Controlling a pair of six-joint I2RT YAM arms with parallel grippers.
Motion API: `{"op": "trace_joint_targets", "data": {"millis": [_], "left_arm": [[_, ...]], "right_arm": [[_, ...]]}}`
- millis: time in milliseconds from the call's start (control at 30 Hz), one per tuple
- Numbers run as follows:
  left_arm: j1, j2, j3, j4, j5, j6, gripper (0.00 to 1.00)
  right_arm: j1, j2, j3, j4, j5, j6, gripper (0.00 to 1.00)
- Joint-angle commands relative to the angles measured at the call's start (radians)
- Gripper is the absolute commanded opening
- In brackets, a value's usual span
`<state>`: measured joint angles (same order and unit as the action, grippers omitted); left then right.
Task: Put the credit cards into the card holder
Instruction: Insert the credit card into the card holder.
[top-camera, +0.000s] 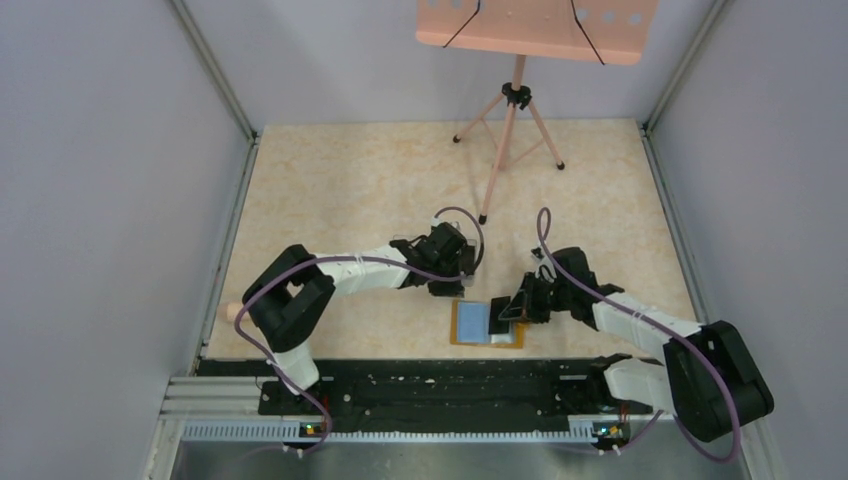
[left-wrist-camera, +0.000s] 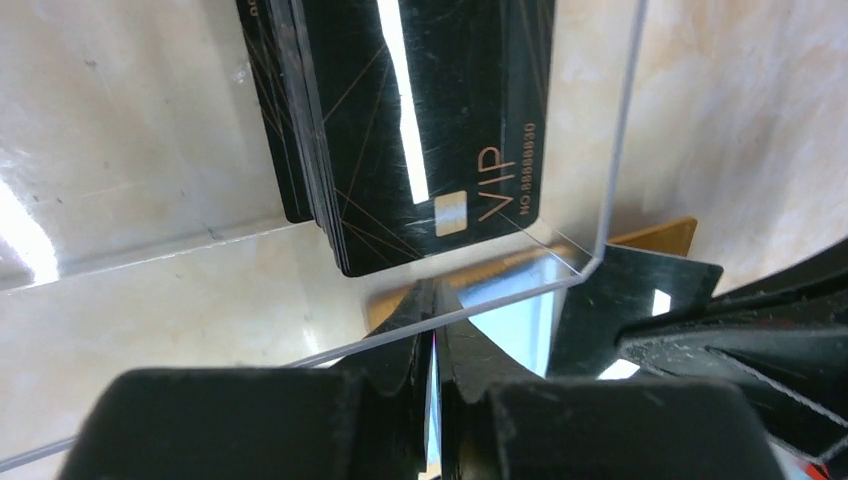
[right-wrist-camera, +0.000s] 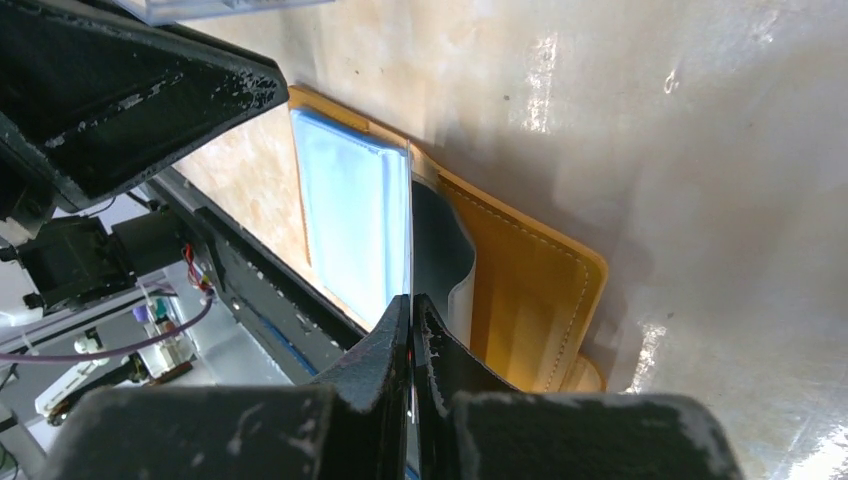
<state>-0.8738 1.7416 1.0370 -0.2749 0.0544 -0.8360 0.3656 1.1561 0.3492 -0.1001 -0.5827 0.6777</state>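
The orange card holder (top-camera: 461, 326) lies open near the table's front edge, blue-grey pockets up. It also shows in the right wrist view (right-wrist-camera: 530, 290) and as a corner in the left wrist view (left-wrist-camera: 662, 235). My right gripper (top-camera: 522, 303) is shut on one black credit card, seen edge-on (right-wrist-camera: 411, 230) standing over the holder's pocket; the card also shows in the left wrist view (left-wrist-camera: 640, 300). My left gripper (top-camera: 452, 283) is shut on nothing by the wall of a clear plastic box (left-wrist-camera: 300, 260), just behind the holder. A stack of black credit cards (left-wrist-camera: 400, 130) stands in the box.
A peach music stand (top-camera: 530, 30) on a tripod (top-camera: 505, 130) stands at the back middle. A black rail (top-camera: 430, 385) runs along the near edge. Grey walls close in both sides.
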Motion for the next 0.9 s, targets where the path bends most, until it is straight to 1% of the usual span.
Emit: {"op": "trace_joint_targets", "data": {"millis": [0, 200, 333, 533, 700, 867], "left_arm": [[0.028, 0.039, 0.052, -0.024, -0.044, 0.015, 0.07], [0.045, 0.013, 0.018, -0.021, -0.015, 0.003, 0.07], [0.045, -0.031, -0.027, -0.021, 0.029, -0.022, 0.04], [0.039, -0.090, -0.109, -0.012, 0.075, -0.108, 0.00], [0.016, -0.084, -0.136, -0.008, 0.092, -0.171, 0.00], [-0.004, -0.052, -0.135, 0.002, 0.108, -0.205, 0.00]], "right_arm": [[-0.006, 0.017, -0.006, 0.035, 0.037, -0.039, 0.00], [-0.006, 0.047, -0.016, 0.145, -0.018, -0.008, 0.00], [-0.007, 0.058, -0.015, 0.158, -0.032, -0.003, 0.00], [-0.005, 0.080, -0.015, 0.189, -0.039, 0.008, 0.00], [-0.007, 0.125, -0.014, 0.238, -0.071, 0.027, 0.00], [-0.006, 0.136, -0.012, 0.271, -0.099, 0.048, 0.00]]}}
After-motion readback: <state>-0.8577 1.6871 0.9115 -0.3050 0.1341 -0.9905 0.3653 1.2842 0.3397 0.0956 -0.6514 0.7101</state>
